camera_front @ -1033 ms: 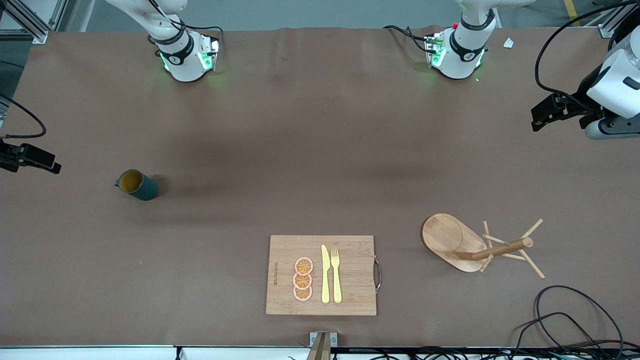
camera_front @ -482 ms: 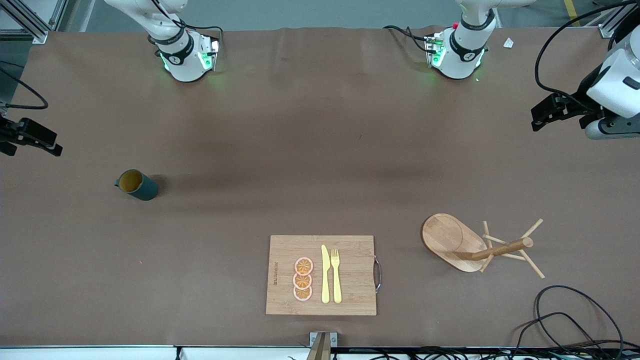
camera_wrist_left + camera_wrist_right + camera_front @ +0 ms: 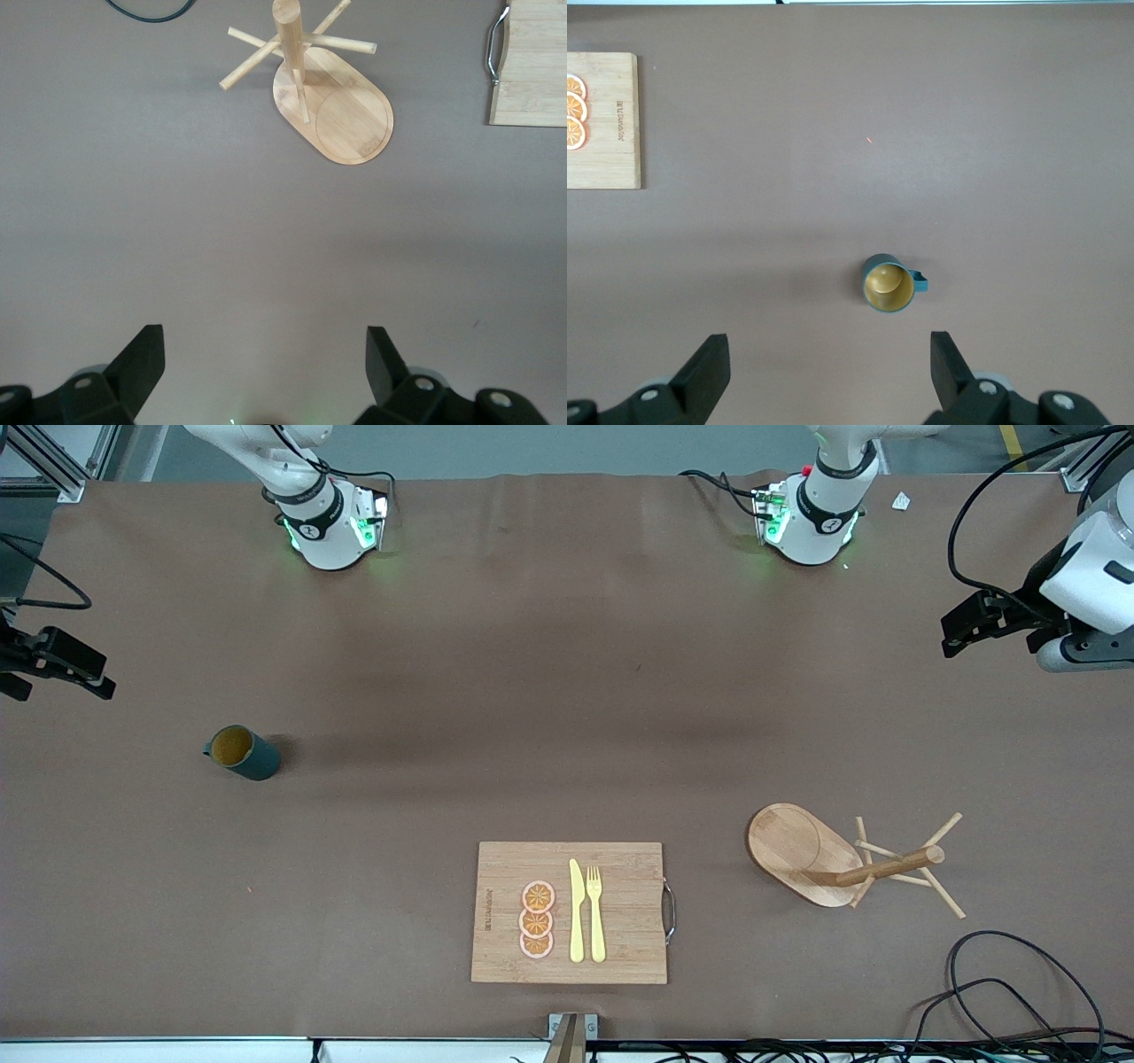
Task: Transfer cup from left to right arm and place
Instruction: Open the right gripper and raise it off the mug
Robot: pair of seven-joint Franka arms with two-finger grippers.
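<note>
The cup (image 3: 241, 752) is dark teal with a mustard-yellow inside. It stands upright on the brown table toward the right arm's end, with nothing touching it. In the right wrist view the cup (image 3: 888, 284) sits beneath the hand, clear of the fingers, its small handle sticking out sideways. My right gripper (image 3: 66, 673) hangs open and empty over the table's edge at that end; in its own view the right gripper (image 3: 830, 347) has only bare table between its fingers. My left gripper (image 3: 955, 631) waits open and empty over the left arm's end, and its view shows the left gripper (image 3: 263, 341) holding nothing.
A wooden cutting board (image 3: 620, 868) lies near the front camera and carries three orange slices (image 3: 537, 919), a yellow knife (image 3: 577, 912) and a fork (image 3: 595, 917). The wooden peg rack (image 3: 797, 850) stands toward the left arm's end. Black cables (image 3: 1001, 983) lie in that near corner.
My right gripper has drifted toward the bases' side of the table, staying over the table's end. The cup and the left arm have not moved.
</note>
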